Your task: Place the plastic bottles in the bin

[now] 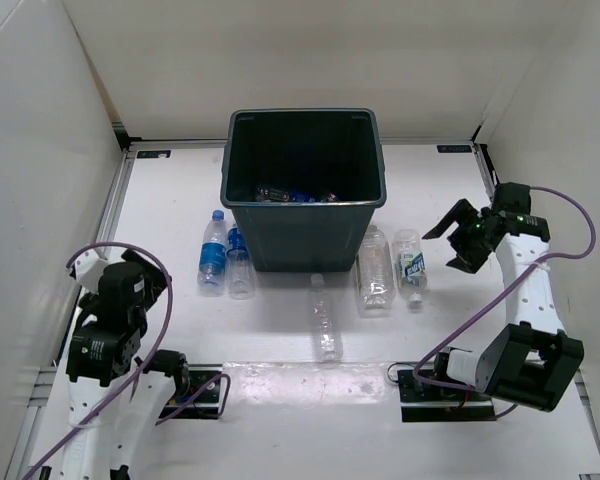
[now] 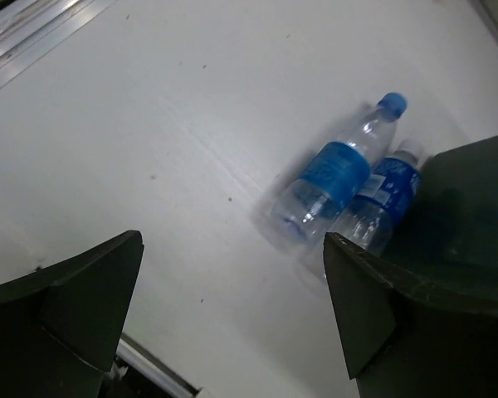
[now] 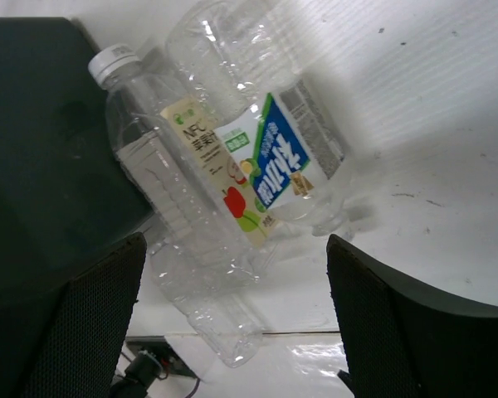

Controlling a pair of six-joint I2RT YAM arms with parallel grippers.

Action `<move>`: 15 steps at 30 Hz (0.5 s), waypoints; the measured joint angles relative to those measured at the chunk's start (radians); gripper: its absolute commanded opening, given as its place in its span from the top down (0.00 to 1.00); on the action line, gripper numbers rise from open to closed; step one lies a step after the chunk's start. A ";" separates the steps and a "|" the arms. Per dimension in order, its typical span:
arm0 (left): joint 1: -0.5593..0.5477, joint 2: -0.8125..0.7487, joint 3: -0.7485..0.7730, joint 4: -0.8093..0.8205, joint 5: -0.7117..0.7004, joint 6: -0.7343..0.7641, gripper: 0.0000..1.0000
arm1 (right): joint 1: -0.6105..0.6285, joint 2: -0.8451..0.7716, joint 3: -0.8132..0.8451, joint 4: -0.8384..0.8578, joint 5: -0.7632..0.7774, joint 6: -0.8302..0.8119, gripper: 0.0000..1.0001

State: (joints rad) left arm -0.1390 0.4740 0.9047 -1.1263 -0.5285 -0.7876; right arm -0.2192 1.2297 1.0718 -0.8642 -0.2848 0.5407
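Note:
The dark bin (image 1: 305,240) stands mid-table with some bottles (image 1: 295,194) inside. Left of it lie two blue-labelled plastic bottles (image 1: 212,253) (image 1: 239,262). In front lies a clear one (image 1: 325,318), and to the right a large clear one (image 1: 375,266) and a labelled one (image 1: 411,262). My left gripper (image 2: 232,239) is open and empty, well short of the blue-labelled pair (image 2: 336,170) (image 2: 382,195) beside the bin (image 2: 473,207). My right gripper (image 1: 450,245) (image 3: 236,240) hangs open above the apple-labelled bottle (image 3: 174,191) and the blue-green-labelled one (image 3: 274,141), holding nothing.
White walls close in the table on three sides. An aluminium rail (image 2: 33,41) runs along the left edge. A glossy strip (image 1: 310,380) crosses the table between the two arm bases, where cables (image 1: 430,375) lie. The bin wall (image 3: 41,141) is close to my right gripper's left finger.

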 measured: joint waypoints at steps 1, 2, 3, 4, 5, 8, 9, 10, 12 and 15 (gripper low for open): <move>0.000 0.005 0.003 -0.026 0.002 -0.012 0.00 | 0.004 0.001 0.003 -0.007 0.016 0.001 0.10; 0.000 0.011 0.006 -0.052 -0.002 -0.025 0.00 | 0.009 0.003 0.010 -0.018 0.035 0.001 0.10; -0.001 0.018 0.011 -0.080 -0.013 -0.043 0.00 | 0.014 0.006 0.019 -0.030 0.055 0.001 0.10; -0.003 0.026 0.020 -0.109 -0.029 -0.060 0.00 | 0.022 0.009 0.033 -0.046 0.082 0.001 0.10; -0.010 0.034 0.032 -0.134 -0.048 -0.072 0.00 | 0.029 0.012 0.047 -0.058 0.105 0.001 0.10; -0.042 0.047 0.063 -0.173 -0.097 -0.083 0.00 | 0.069 0.019 0.096 -0.105 0.215 0.002 0.10; -0.049 0.047 0.067 -0.179 -0.104 -0.084 0.00 | 0.084 0.023 0.108 -0.122 0.243 0.002 0.10; -0.055 0.046 0.067 -0.183 -0.106 -0.084 0.00 | 0.099 0.032 0.120 -0.144 0.271 0.002 0.10; -0.061 0.046 0.064 -0.189 -0.097 -0.082 0.00 | 0.129 0.063 0.135 -0.187 0.312 0.001 0.10; -0.064 0.037 0.039 -0.174 -0.071 -0.063 0.00 | 0.194 0.150 0.144 -0.256 0.371 0.000 0.10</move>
State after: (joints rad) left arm -0.2035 0.5114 0.9436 -1.2999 -0.5995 -0.8501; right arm -0.0254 1.3796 1.2160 -1.1198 0.0864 0.5411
